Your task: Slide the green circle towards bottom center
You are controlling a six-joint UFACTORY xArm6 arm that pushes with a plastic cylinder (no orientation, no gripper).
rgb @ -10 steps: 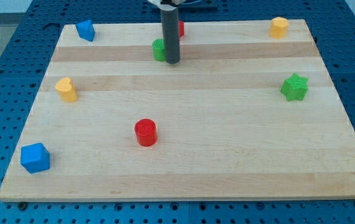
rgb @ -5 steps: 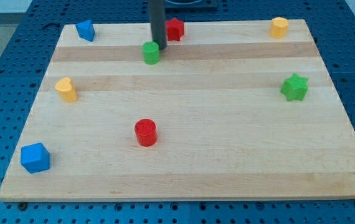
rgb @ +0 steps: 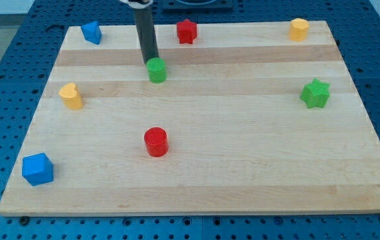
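The green circle (rgb: 157, 70) is a small green cylinder on the wooden board (rgb: 243, 173), left of centre in the upper part of the view. My tip (rgb: 150, 62) is the lower end of the dark rod. It sits right at the green circle's upper-left edge, touching or nearly touching it.
A red star (rgb: 187, 31) lies above and right of the green circle. A blue block (rgb: 91, 32) is at the top left and a yellow block (rgb: 299, 29) at the top right. A green star (rgb: 315, 93) is at right, a yellow heart (rgb: 71, 96) at left, a red cylinder (rgb: 156, 142) below and a blue cube (rgb: 37, 169) at bottom left.
The rod has moved from the green circle's right side, around its top, to its upper left. The green circle has slid left and a little down the board.
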